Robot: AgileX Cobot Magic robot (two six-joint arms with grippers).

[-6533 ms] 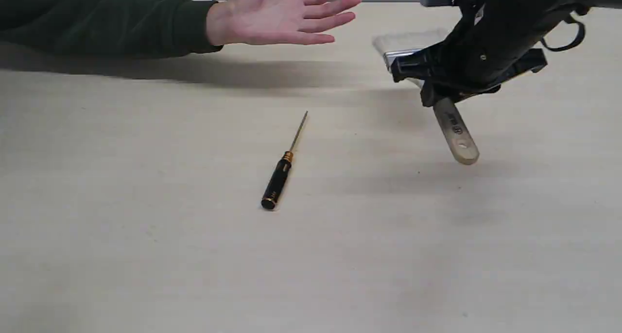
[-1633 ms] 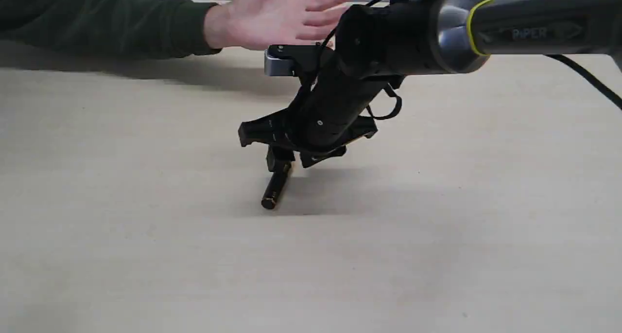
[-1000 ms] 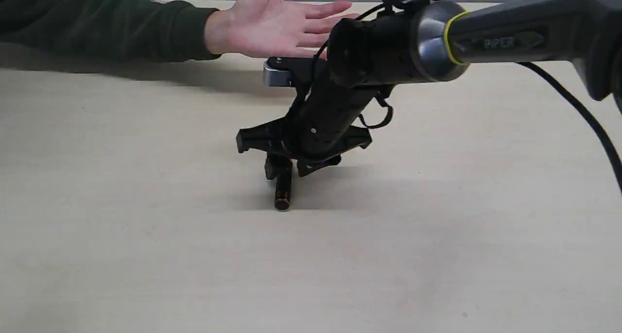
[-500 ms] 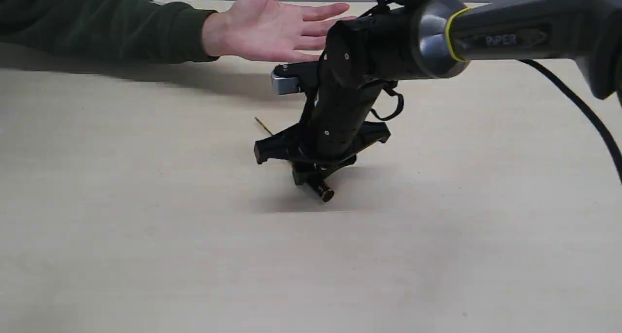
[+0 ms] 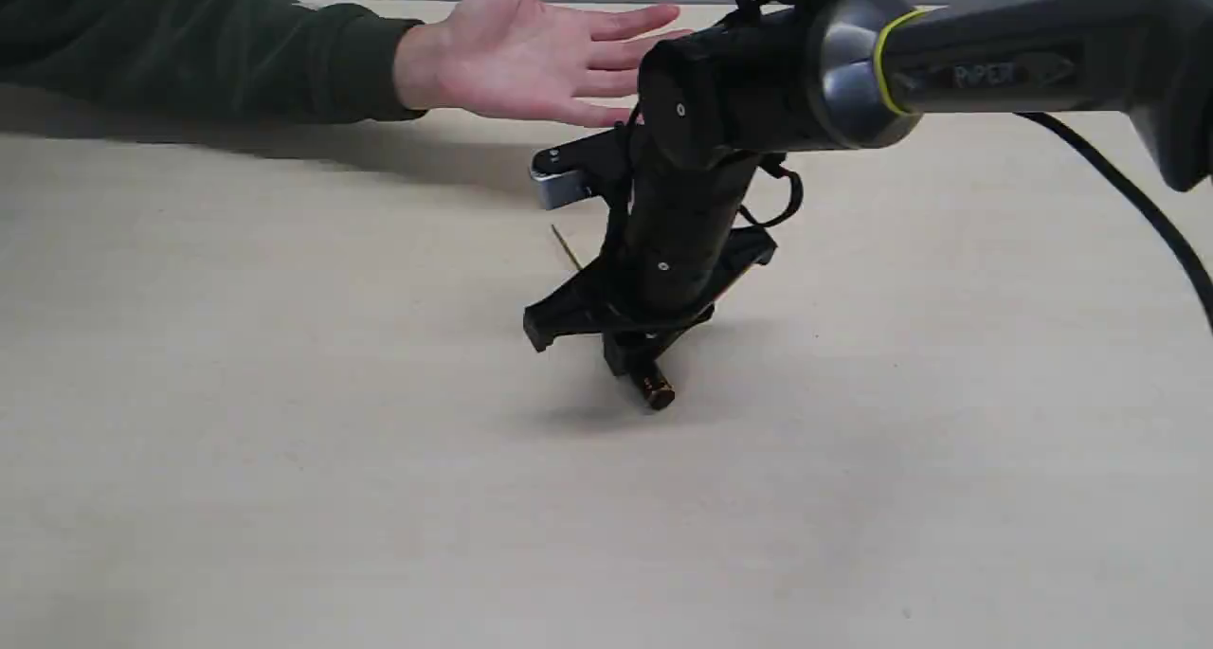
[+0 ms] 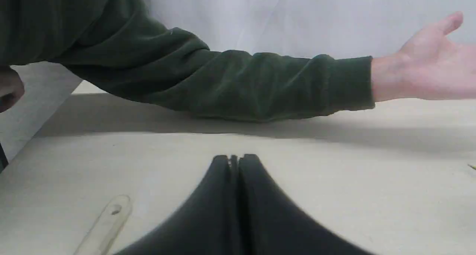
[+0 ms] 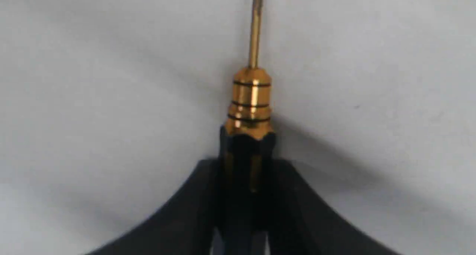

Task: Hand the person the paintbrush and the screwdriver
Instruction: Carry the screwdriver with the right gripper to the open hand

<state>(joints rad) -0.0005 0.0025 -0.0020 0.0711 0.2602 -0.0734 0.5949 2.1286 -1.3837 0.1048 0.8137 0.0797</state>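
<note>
The screwdriver (image 7: 250, 102) has a black handle, a gold collar and a thin shaft. My right gripper (image 7: 245, 195) is shut on its handle. In the exterior view that gripper (image 5: 633, 353) stands at mid-table. The handle's end (image 5: 654, 390) sticks out toward the front and the shaft tip (image 5: 566, 246) points toward the back left. The person's open hand (image 5: 540, 52) waits palm up at the far edge, just behind the arm. Only the paintbrush's wooden handle end with its hole (image 6: 106, 225) shows, lying on the table beside my left gripper (image 6: 235, 158), which is shut and empty.
The dark green sleeve (image 5: 190, 52) rests along the far left edge of the beige table (image 5: 284, 441). The right arm's forearm (image 5: 995, 62) and its cable (image 5: 1137, 213) cross above the table's right half.
My right gripper has closed on the screwdriver's handle, shifted a little to the right and turned it, so the shaft now points back left. The person's hand has stayed in place.
</note>
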